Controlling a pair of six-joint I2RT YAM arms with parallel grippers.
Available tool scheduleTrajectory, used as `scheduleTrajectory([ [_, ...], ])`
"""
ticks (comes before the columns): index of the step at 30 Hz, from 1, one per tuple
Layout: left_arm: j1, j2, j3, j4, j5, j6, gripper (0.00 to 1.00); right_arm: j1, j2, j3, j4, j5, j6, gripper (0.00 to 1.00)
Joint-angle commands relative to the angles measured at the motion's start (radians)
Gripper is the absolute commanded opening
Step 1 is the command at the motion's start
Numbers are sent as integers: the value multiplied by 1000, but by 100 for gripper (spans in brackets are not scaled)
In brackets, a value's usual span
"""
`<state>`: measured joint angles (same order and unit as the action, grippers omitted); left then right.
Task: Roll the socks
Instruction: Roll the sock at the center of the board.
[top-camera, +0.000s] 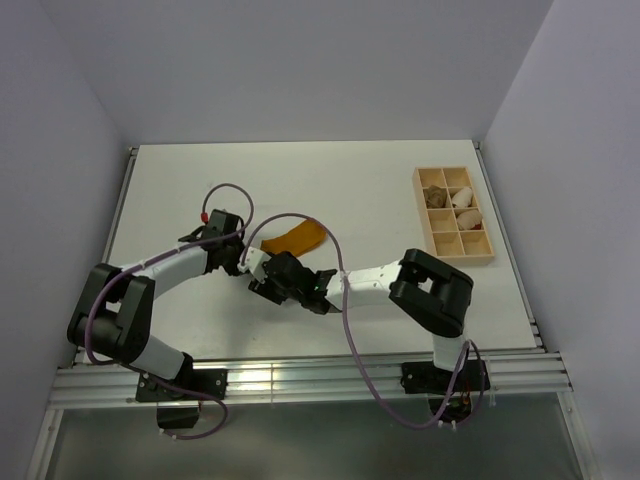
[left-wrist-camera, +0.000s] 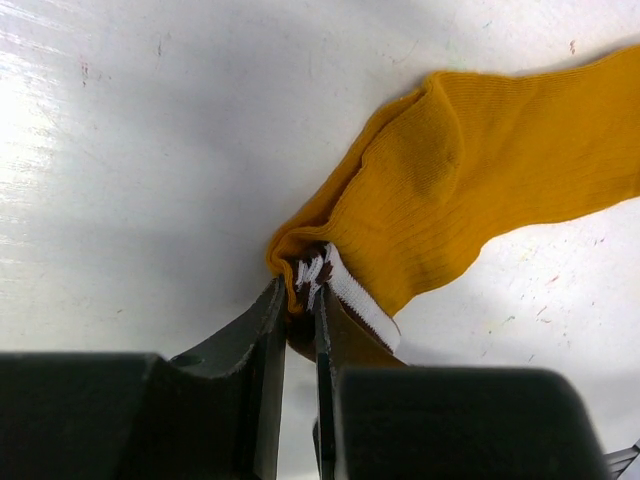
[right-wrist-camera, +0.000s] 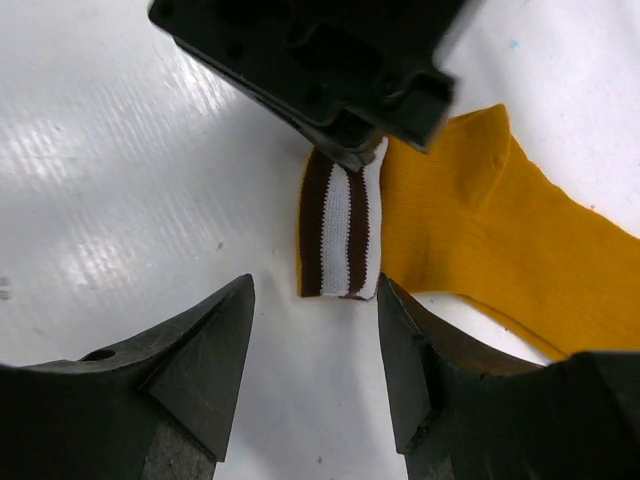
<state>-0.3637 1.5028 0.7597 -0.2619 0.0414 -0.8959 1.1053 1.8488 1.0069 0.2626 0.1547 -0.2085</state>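
Sock of mustard yellow (left-wrist-camera: 470, 180) lies flat on the white table (left-wrist-camera: 150, 150), its striped cuff (right-wrist-camera: 343, 230) pinched tight in my left pincer (left-wrist-camera: 302, 297), while my right pincer (right-wrist-camera: 315, 290) hangs just short of that cuff, jaws spread apart.

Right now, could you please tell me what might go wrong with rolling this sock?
The left gripper pinches only a thin fold of the mustard sock at its striped cuff, so it may slip free. The open right gripper sits close to the left one; closing could strike its fingers.
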Motion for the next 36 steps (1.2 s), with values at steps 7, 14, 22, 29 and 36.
scheduleTrajectory([
  [7, -4, 14, 52, -37, 29, 37, 0, 37, 101, 68, 61, 132, -111, 57],
  [14, -4, 23, 56, -37, 40, 38, 0, 56, 145, 82, 75, 170, -143, 52],
  [22, -4, 22, 52, -33, 43, 35, 1, 67, 174, 104, 43, 171, -141, 21],
  [29, -4, -18, 15, 3, 20, 0, 21, 53, 181, 108, -39, 66, -52, 0],
  [36, 3, -116, -33, 30, -37, -55, 66, -42, 171, 113, -111, -150, 78, 0],
])
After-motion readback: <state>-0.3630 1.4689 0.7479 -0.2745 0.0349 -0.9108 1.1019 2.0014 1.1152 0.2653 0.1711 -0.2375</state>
